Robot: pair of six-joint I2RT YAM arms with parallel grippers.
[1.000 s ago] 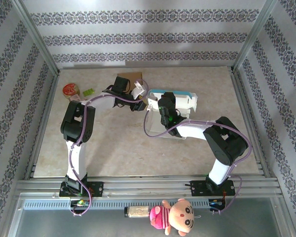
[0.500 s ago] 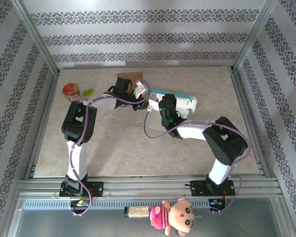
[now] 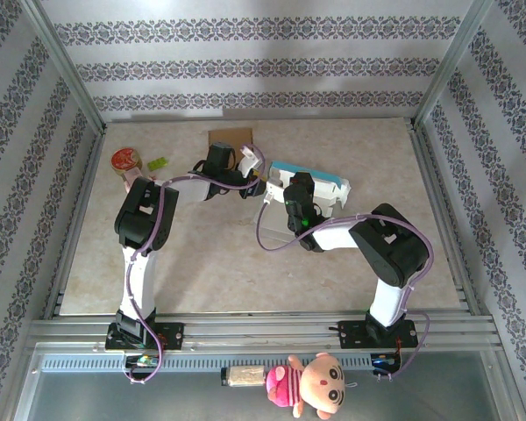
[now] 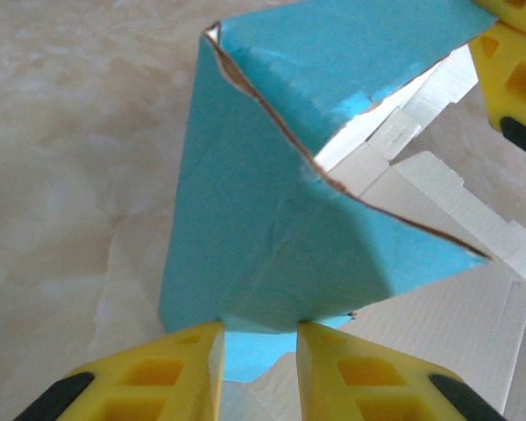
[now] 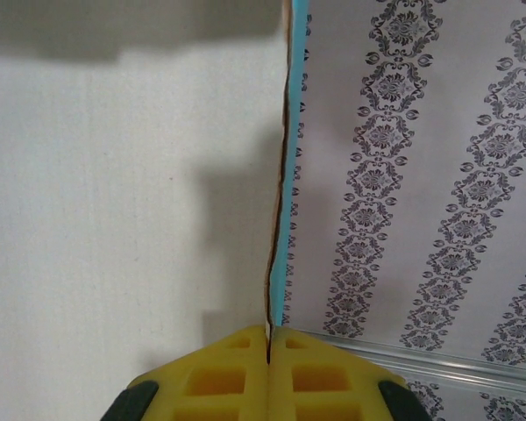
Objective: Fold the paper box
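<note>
Blue box (image 3: 331, 179) partly beneath right tool (image 3: 293, 182)

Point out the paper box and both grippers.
paper box (image 4: 263, 219), left wrist view, blue outer face.
left gripper (image 4: 259, 351), left wrist view, between yellow fingertips.
right gripper (image 5: 270, 340), right wrist view, where fingertips meet.

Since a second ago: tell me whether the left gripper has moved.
Yes. The left gripper has moved slightly toward the right gripper.

half-folded blue-and-white paper box (image 3: 330, 183), upright, mid-table
</note>
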